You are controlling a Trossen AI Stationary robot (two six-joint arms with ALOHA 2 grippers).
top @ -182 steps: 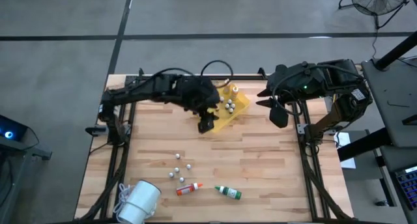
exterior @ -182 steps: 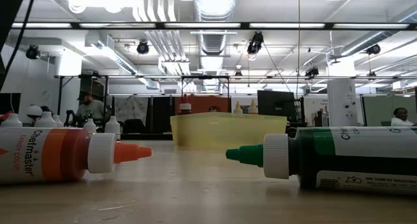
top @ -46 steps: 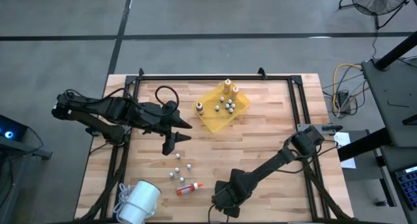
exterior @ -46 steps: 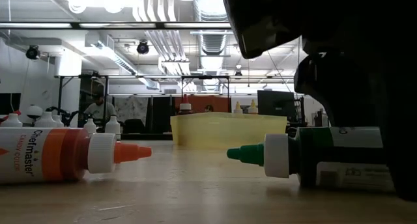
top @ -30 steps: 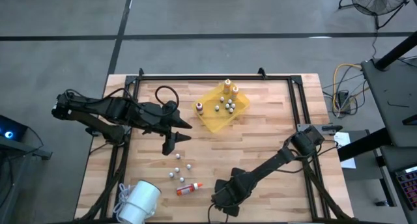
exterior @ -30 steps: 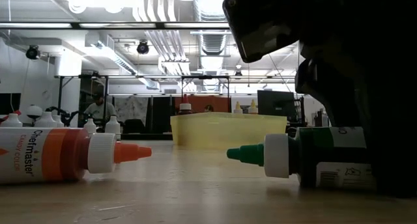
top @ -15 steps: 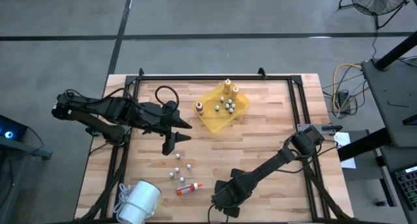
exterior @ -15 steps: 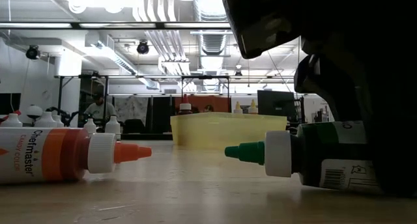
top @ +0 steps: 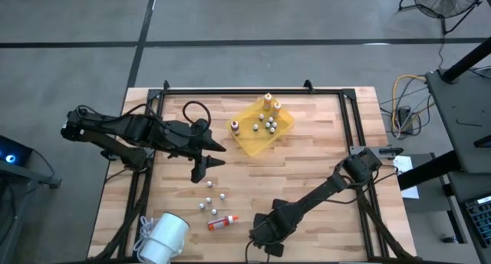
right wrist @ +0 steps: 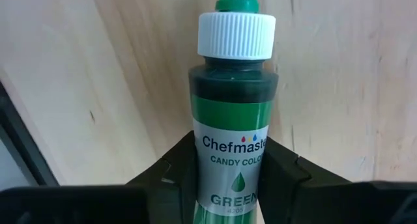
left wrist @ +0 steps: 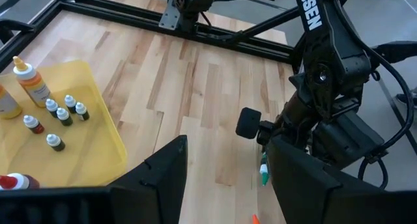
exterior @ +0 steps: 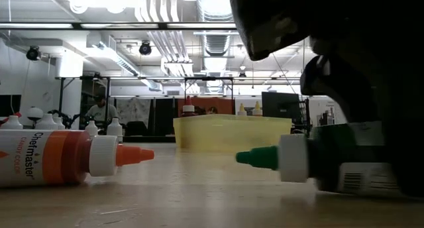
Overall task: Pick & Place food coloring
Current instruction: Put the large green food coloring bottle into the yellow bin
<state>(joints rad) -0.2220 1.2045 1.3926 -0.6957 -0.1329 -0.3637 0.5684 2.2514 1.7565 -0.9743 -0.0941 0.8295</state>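
Note:
A green food coloring bottle [right wrist: 232, 120] with a white collar and green tip lies on its side near the table's near edge, under my right gripper [right wrist: 231, 178], which is shut on it. The arm hides the bottle in the high view [top: 265, 229]; the low view shows it [exterior: 311, 160]. An orange food coloring bottle [top: 222, 222] lies on its side just to its left [exterior: 66, 156]. Three more bottles stand upright in the yellow tray [top: 284, 126]. My left gripper [top: 205, 168] hovers open over the table's left middle, touching nothing. My right gripper pinches the green bottle's labelled body [right wrist: 231, 152] between its two fingers [right wrist: 176, 175], one on each long side. The fingers come from above, pointing down, and lie across the bottle. The bottle is about level, cap toward the table's left; whether it is off the wood I cannot tell.
Several small white-capped bottles stand scattered between my left gripper and the orange bottle. A white roll-like object [top: 165, 237] sits at the near left corner. The tray also holds several small white-topped pieces [left wrist: 62, 113]. A black frame rail [top: 353, 126] borders the table.
The green bottle in my right gripper tipped a little, cap end rising, then levelled and shifted slightly toward the table's right. The orange bottle stayed put.

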